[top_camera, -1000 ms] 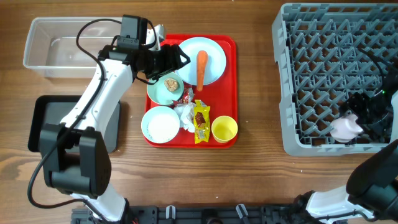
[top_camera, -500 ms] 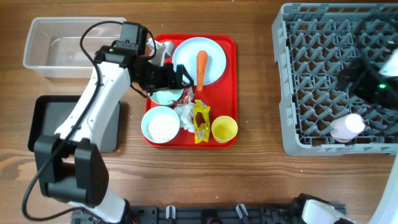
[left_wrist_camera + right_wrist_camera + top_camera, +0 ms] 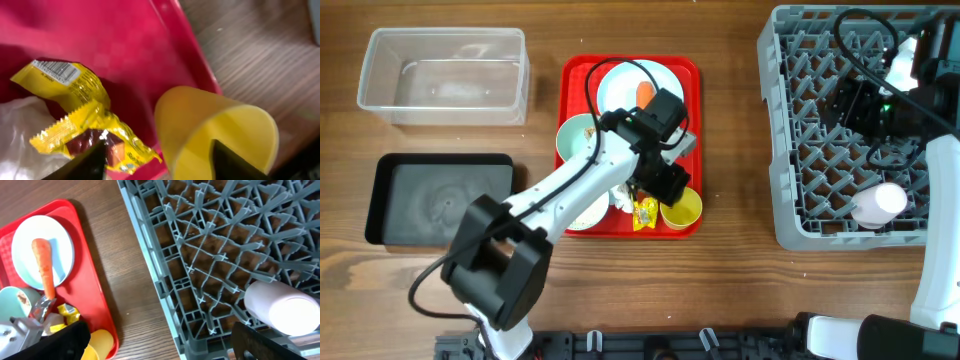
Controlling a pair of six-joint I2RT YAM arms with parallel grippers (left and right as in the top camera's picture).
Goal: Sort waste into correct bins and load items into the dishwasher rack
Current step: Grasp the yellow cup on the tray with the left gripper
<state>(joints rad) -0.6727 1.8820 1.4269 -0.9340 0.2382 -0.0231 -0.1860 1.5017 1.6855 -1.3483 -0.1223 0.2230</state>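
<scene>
Glossy red plastic tray [image 3: 125,50], crinkly yellow wrapper [image 3: 80,95] — shiny; wood-grain table [image 3: 260,65]

A flat red serving tray [image 3: 575,66] is laid on a wooden counter [image 3: 720,290], left of the middle, with its longer sides running from front to back. A low raised rim and rounded corners are seen on it. The counter's brown grain is drawn from side to side. Along the front edge a dark rail [image 3: 650,345] is set, possibly a mounting bar.
</scene>
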